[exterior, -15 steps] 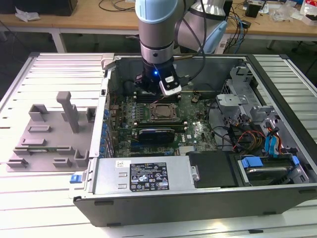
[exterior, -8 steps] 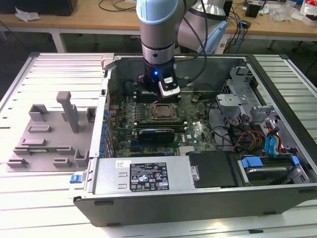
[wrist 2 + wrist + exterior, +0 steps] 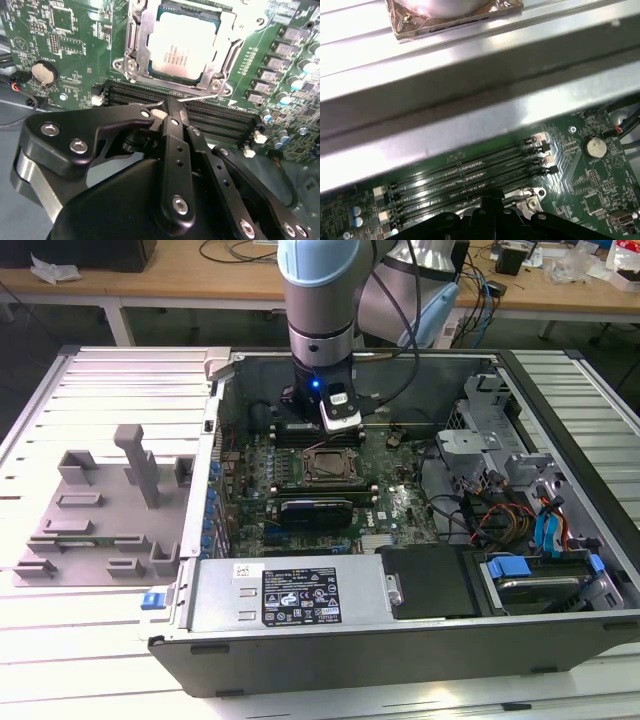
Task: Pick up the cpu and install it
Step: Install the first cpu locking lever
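Already the cpu [image 3: 182, 47] sits in its socket [image 3: 137, 50]; the gripper [image 3: 170, 112], fingers pinched together empty, hovers beside it.

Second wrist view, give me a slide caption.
Gripper poised beside the cpu seated in its motherboard socket, above empty memory slots.

- cpu [image 3: 182, 50]: pale silver top, thin dark rim
- motherboard [image 3: 65, 45]: green, fine pale traces
- gripper [image 3: 170, 116]: matte black
- memory slots [image 3: 470, 172]: black
- coin cell [image 3: 595, 146]: silver
- case wall [image 3: 470, 100]: grey metal
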`<state>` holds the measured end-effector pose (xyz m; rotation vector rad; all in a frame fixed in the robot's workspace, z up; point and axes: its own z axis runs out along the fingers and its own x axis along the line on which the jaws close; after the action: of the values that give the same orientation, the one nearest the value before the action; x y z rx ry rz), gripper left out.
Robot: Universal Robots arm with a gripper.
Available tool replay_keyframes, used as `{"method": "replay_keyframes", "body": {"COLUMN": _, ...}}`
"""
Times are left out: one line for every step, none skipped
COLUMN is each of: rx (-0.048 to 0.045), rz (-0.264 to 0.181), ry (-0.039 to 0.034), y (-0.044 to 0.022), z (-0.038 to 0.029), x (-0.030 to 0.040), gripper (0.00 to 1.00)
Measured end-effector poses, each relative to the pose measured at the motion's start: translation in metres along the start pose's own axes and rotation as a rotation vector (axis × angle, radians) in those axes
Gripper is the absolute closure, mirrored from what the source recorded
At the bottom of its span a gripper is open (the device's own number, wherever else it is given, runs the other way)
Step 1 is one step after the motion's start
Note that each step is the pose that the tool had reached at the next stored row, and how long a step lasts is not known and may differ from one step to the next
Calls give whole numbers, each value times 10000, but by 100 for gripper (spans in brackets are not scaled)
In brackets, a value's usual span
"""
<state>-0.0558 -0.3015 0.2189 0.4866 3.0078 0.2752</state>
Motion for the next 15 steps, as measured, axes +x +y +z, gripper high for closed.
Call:
{"method": "replay_keyframes", "body": {"rx": 1, "rz": 11, "ry": -2, "y": 10, "z": 3, "x": 3, "gripper": 89}}
{"method": "replay_keyframes", "body": {"rx": 0, "rz": 18, "ry": -4, "y": 13, "z": 5, "x": 4, "gripper": 89}}
{"method": "replay_keyframes", "body": {"rx": 2, "rz": 34, "ry": -7, "y": 13, "z": 14, "x": 4, "gripper": 89}}
{"method": "replay_keyframes", "body": {"rx": 8, "rz": 43, "ry": -11, "y": 11, "z": 26, "x": 4, "gripper": 89}}
{"method": "replay_keyframes", "body": {"rx": 16, "rz": 54, "ry": -15, "y": 8, "z": 42, "x": 4, "gripper": 89}}
{"method": "replay_keyframes", "body": {"rx": 41, "rz": 70, "ry": -26, "y": 5, "z": 68, "x": 6, "gripper": 89}}
{"method": "replay_keyframes", "body": {"rx": 88, "rz": 82, "ry": -44, "y": 4, "z": 88, "x": 5, "gripper": 89}}
{"method": "replay_keyframes", "body": {"rx": 142, "rz": 107, "ry": -66, "y": 4, "z": 102, "x": -3, "gripper": 89}}
{"method": "replay_keyframes", "body": {"rx": 177, "rz": 181, "ry": -92, "y": 8, "z": 115, "x": -22, "gripper": 89}}
{"method": "replay_keyframes", "body": {"rx": 233, "rz": 262, "ry": -126, "y": 15, "z": 124, "x": -44, "gripper": 89}}
{"method": "replay_keyframes", "body": {"rx": 271, "rz": 306, "ry": -146, "y": 20, "z": 129, "x": -53, "gripper": 89}}
{"method": "replay_keyframes", "body": {"rx": 300, "rz": 341, "ry": -163, "y": 24, "z": 131, "x": -57, "gripper": 89}}
{"method": "replay_keyframes", "body": {"rx": 368, "rz": 416, "ry": -199, "y": 34, "z": 135, "x": -61, "gripper": 89}}
{"method": "replay_keyframes", "body": {"rx": 409, "rz": 461, "ry": -221, "y": 40, "z": 138, "x": -60, "gripper": 89}}
{"method": "replay_keyframes", "body": {"rx": 449, "rz": 496, "ry": -241, "y": 47, "z": 139, "x": -58, "gripper": 89}}
